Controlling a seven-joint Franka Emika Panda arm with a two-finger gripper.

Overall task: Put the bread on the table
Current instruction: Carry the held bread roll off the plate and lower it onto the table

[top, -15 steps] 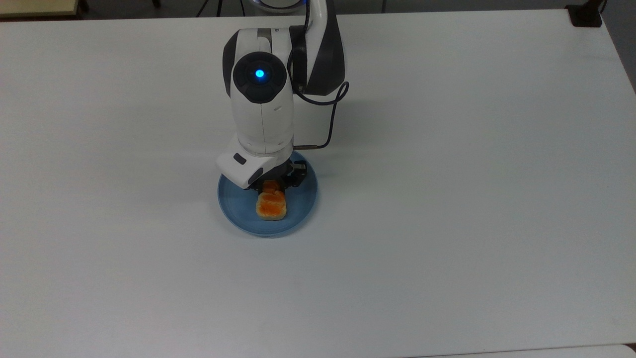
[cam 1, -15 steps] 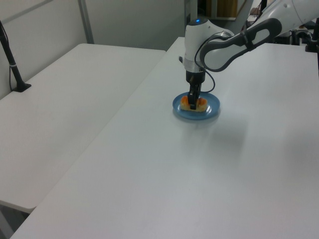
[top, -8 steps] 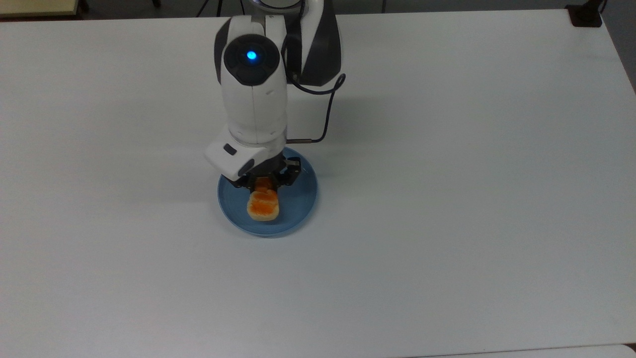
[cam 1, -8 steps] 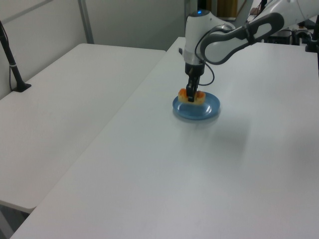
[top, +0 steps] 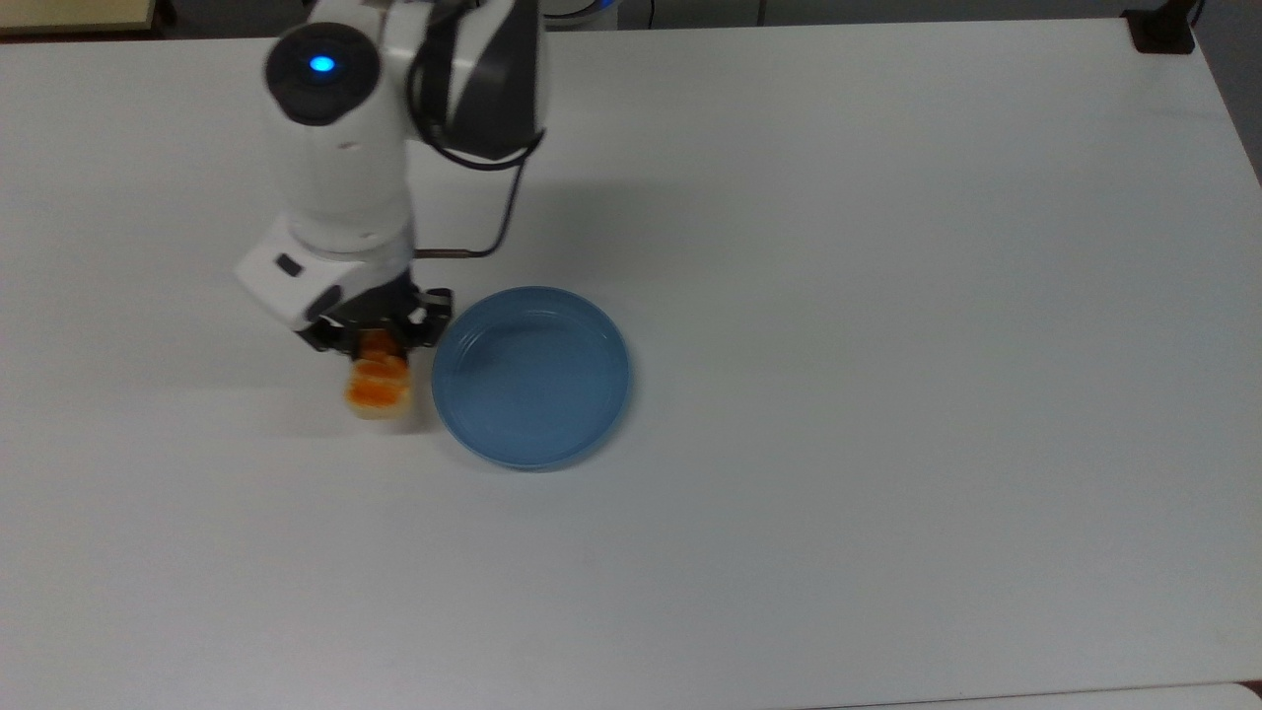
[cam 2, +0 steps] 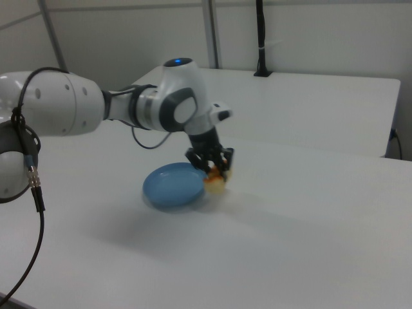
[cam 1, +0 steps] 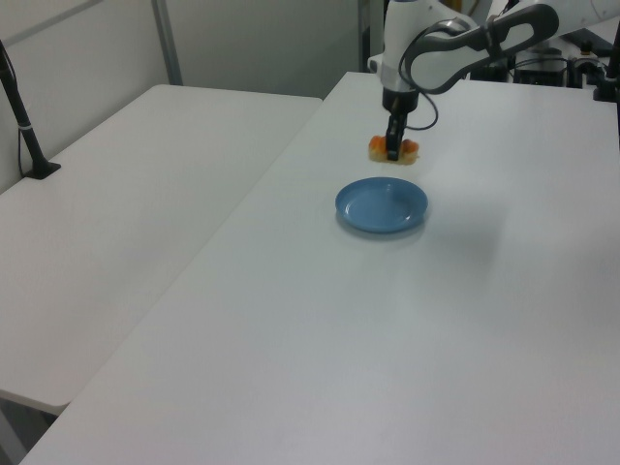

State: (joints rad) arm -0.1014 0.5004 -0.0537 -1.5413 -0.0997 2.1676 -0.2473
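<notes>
Round blue plate (top: pixel 552 394), bare

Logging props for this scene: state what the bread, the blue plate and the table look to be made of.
Bread: lumpy orange glazed top, pale sides; possibly a foam or plastic replica. Blue plate: smooth and faintly glossy with a raised rim, plastic or glazed ceramic. Table: plain matte white, probably laminate.

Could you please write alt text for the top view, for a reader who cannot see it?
A white robot arm's gripper holds a small orange-topped bread over the white table, just off the top view's left of an empty round blue plate.
</notes>
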